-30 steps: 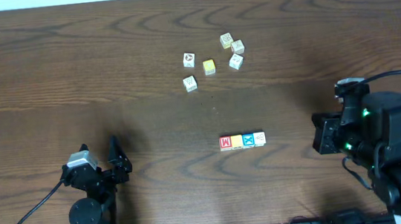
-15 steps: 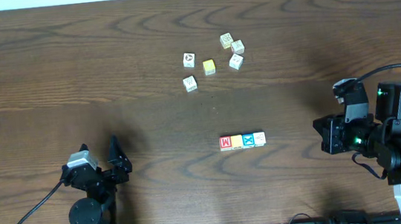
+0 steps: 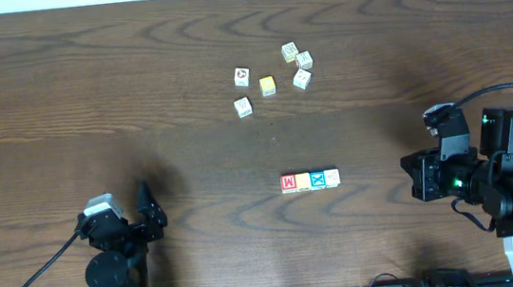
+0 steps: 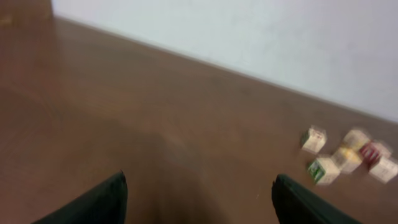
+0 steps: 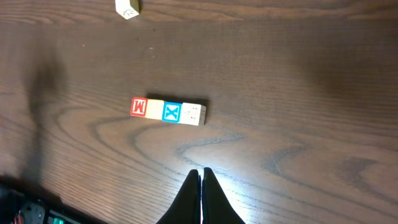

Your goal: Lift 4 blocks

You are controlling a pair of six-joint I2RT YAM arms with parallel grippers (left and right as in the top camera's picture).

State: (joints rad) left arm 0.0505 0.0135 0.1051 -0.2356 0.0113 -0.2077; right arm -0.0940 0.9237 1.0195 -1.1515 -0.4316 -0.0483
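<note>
Right gripper (image 5: 201, 170) is clenched shut and empty, near the row of 4 blocks (image 5: 168, 111) but not touching it. Left gripper (image 4: 199, 182) is spread wide, empty, well apart from the row. The blocks sit side by side, touching, on the table (image 3: 88, 85). Likely risk: squeezing the row end to end buckles it and a middle cube pops out; shut jaws would only shove it. Red block (image 5: 138, 107) reads M or W depending on view, blue block (image 5: 172, 112) reads X, whitish block (image 5: 194, 114) is unreadable.

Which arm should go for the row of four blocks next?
Right. The right gripper, shut, points straight at the row of blocks and sits nearer; the left gripper, open, faces the loose cubes instead.
</note>
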